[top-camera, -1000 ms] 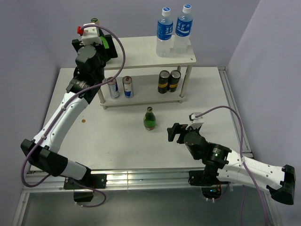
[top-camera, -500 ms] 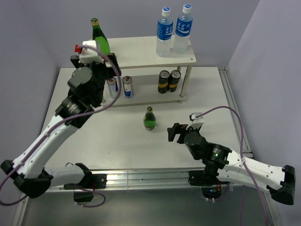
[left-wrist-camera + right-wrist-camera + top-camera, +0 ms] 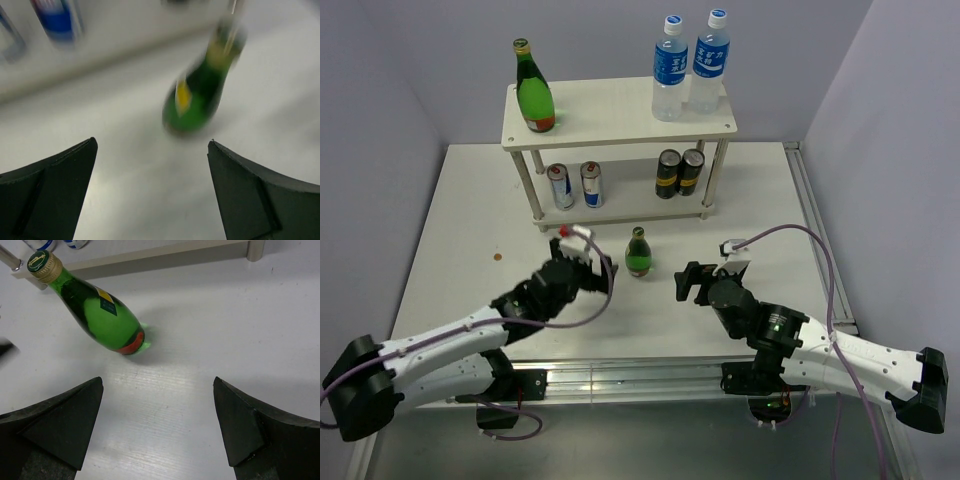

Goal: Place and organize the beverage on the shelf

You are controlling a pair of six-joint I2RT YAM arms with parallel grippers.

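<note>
The cream two-tier shelf (image 3: 610,120) stands at the back. On its top board are a tall green bottle (image 3: 533,91) at the left and two clear water bottles (image 3: 688,66) at the right. On the lower board are two blue-and-silver cans (image 3: 575,185) and two black cans (image 3: 679,172). A small green bottle (image 3: 638,252) stands upright on the table in front of the shelf; it also shows in the left wrist view (image 3: 197,95) and the right wrist view (image 3: 95,311). My left gripper (image 3: 586,252) is open and empty, just left of it. My right gripper (image 3: 688,282) is open and empty, to its right.
The white table (image 3: 470,220) has raised rails along its right edge (image 3: 815,230) and an aluminium rail at the near edge. Grey walls close in at the back and both sides. A small brown spot (image 3: 497,257) lies on the table at the left.
My left arm has swung down from the shelf's top-left corner to the table beside the small green bottle, leaving the tall green bottle standing on the top board. The right arm has not moved.
</note>
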